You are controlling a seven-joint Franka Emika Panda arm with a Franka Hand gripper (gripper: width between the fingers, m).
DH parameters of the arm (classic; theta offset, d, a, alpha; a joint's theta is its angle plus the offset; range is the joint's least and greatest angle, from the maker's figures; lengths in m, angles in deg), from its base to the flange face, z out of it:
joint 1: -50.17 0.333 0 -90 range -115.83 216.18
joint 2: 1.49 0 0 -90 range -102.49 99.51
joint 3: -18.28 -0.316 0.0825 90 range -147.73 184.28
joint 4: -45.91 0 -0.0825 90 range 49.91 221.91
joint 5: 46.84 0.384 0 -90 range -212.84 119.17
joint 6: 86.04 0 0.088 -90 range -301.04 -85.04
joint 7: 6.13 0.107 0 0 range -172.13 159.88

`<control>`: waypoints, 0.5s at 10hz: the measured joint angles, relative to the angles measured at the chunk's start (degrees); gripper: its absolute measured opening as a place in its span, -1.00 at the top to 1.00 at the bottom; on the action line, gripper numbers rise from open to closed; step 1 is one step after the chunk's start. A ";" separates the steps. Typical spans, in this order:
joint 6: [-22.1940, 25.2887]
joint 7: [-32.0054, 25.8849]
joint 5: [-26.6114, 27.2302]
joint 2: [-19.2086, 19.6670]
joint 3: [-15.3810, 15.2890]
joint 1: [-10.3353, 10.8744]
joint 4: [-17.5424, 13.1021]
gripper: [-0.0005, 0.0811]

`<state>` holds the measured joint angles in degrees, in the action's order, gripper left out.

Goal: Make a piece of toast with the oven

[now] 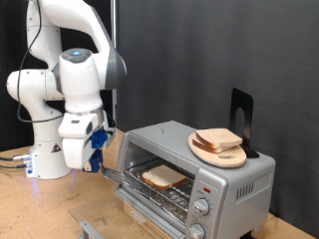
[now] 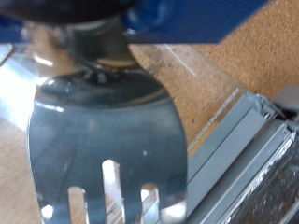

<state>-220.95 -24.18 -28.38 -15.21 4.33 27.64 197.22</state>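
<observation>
Toast [image 1: 163, 177] flat on oven [image 1: 199, 164] wire rack; gripper [image 1: 99, 149] clamps shiny slotted spatula [image 2: 107, 140]

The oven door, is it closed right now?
No, the oven has its glass door hanging open, and the piece of toast lies in plain sight on the rack inside.

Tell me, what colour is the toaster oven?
Silver-grey oven, seen best in the exterior view.
</observation>
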 joint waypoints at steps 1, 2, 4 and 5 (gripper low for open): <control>-0.55 -2.73 2.86 -1.22 1.33 0.17 0.84 0.02; -0.25 -2.12 1.74 -1.08 1.07 0.13 0.84 0.02; 0.34 -2.34 1.76 -1.08 1.59 -0.03 0.71 0.02; 1.38 -3.24 2.41 -1.24 2.60 -0.18 0.31 0.02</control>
<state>-219.57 -27.43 -25.97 -16.46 6.93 27.46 197.53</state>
